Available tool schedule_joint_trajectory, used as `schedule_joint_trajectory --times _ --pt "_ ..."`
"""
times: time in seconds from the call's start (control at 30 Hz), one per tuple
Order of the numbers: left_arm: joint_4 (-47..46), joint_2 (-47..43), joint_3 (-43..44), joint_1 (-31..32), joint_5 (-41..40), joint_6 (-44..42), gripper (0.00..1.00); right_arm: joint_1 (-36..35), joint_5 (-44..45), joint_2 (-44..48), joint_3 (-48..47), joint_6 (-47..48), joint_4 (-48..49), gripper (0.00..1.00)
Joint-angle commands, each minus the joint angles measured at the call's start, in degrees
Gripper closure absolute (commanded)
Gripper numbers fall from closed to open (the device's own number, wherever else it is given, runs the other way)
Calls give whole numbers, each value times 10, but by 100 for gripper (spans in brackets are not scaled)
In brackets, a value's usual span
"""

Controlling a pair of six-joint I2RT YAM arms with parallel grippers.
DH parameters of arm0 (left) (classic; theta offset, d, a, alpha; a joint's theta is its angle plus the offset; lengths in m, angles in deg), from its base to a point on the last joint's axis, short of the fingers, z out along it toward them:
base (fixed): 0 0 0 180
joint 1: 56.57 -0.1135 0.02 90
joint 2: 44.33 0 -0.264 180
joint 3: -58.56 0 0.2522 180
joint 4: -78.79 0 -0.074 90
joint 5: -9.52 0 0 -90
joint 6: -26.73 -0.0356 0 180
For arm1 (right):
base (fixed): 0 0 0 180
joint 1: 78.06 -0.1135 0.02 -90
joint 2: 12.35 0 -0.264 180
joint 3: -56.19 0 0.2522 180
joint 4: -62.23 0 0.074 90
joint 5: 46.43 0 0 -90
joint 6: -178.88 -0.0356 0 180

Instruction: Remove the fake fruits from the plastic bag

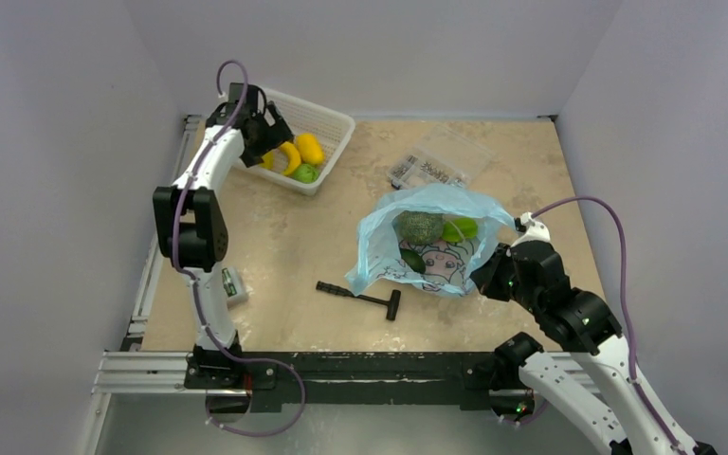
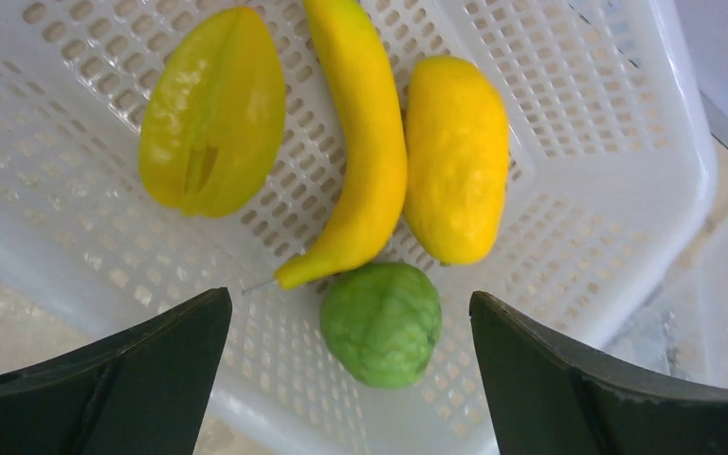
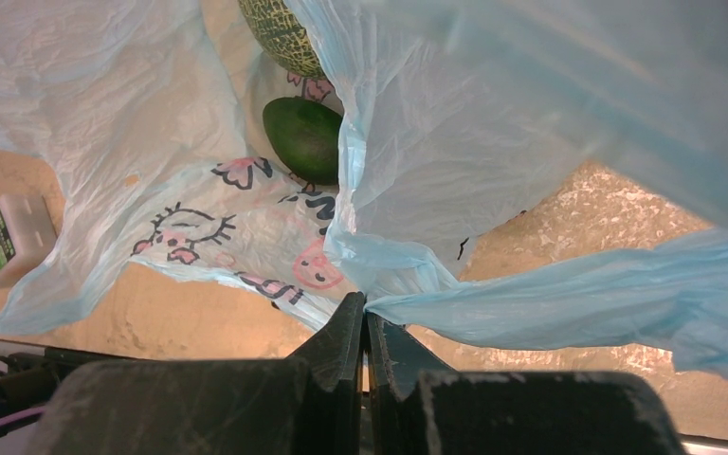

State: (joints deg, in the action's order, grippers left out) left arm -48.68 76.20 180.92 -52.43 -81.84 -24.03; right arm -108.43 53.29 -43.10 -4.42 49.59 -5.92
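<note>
Our right gripper [image 3: 365, 318] near right, clamped on bag [image 1: 436, 201] rim. Left gripper [image 2: 349, 301] spread, empty, over far-left basket [image 1: 334, 121]. Three green fruits [image 1: 419, 227] inside bag, well right of and nearer than free left gripper; we judge left reaches.

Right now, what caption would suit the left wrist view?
Open left gripper hovering over a white mesh basket with four fake fruits inside.
</note>
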Motion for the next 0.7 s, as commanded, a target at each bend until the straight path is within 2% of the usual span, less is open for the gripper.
schedule_joint_trajectory --times 0.0,0.1,0.23,0.53,0.67 --pt "-51 -120 -81 -4 77 19 5 0 7 0 -3 9 19 100" --pt "-113 -199 -176 3 139 52 7 0 8 -4 -6 9 15 100" --pt "-143 -292 -269 37 188 52 9 -1 10 -9 -10 9 4 100" --pt "-186 -526 -477 196 162 5 10 0 20 -22 -1 9 10 100" --pt "-177 -605 -532 248 164 -9 10 0 13 -29 -2 9 7 100"
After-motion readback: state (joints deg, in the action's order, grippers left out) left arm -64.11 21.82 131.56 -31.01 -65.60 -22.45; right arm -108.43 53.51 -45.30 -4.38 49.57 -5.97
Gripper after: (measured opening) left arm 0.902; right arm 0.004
